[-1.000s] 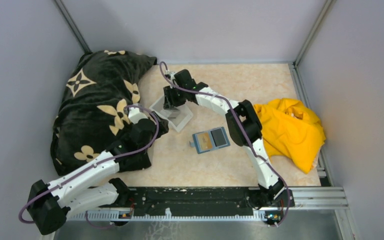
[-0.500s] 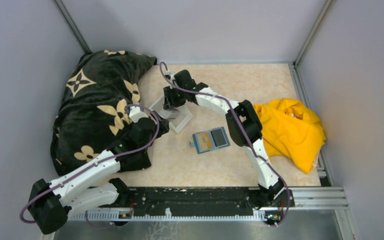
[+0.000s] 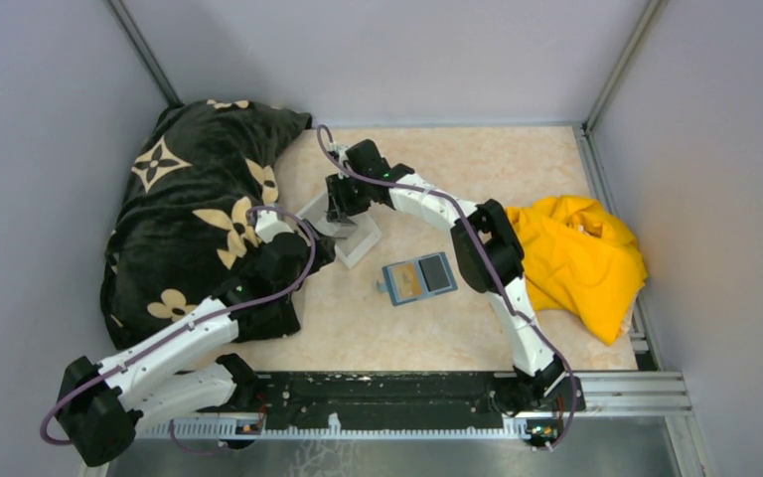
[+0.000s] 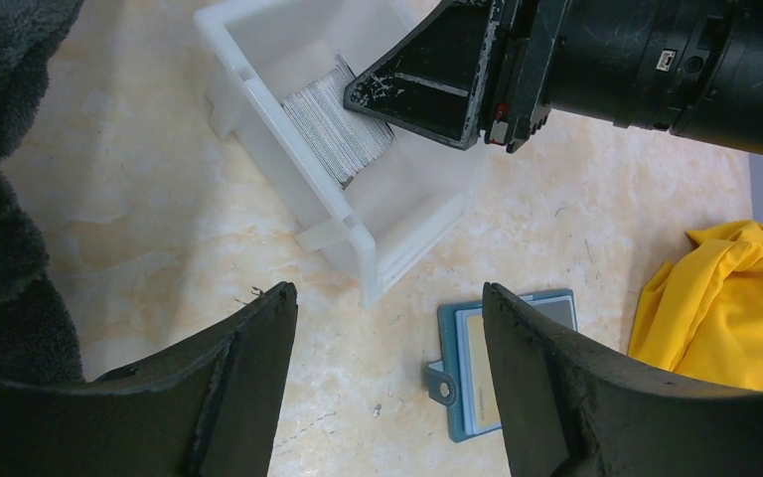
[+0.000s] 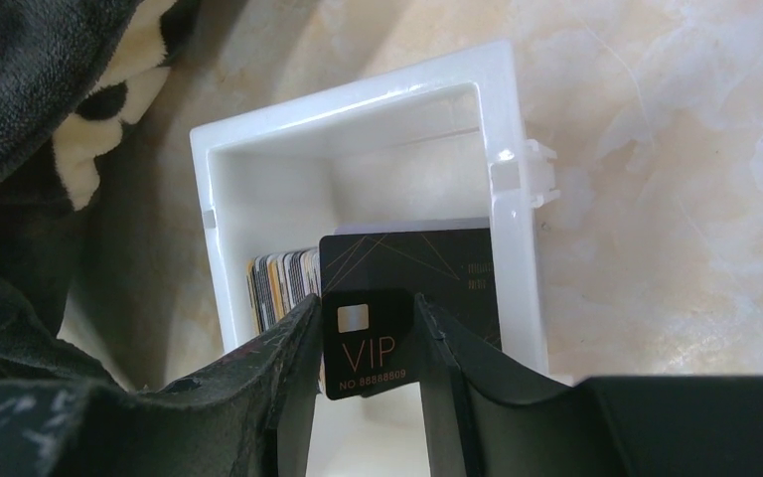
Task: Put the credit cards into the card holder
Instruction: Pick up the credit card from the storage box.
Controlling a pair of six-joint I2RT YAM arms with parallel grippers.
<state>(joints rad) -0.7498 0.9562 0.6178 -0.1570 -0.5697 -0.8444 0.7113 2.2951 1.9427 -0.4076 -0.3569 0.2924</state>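
The card holder (image 3: 418, 279) lies open on the table, teal, with a yellow-tan card in its left slot and a grey one in its right. A row of credit cards (image 5: 283, 278) stands on edge in a white tray (image 5: 348, 104). My right gripper (image 5: 366, 303) reaches down into that tray (image 3: 343, 231). Its jaws stand a little apart, and a black VIP card (image 5: 407, 268) leans across the gap between them. My left gripper (image 4: 387, 293) hovers open and holds nothing, just near of the tray (image 4: 358, 234), with the card holder (image 4: 446, 338) partly behind its right finger.
A dark flowered blanket (image 3: 199, 199) is heaped along the left side, touching the tray's left end. A yellow cloth (image 3: 576, 258) lies at the right by the rail. Grey walls close in the table on three sides.
The right gripper's jaws have drawn slightly closer together inside the tray. The left arm has not moved.
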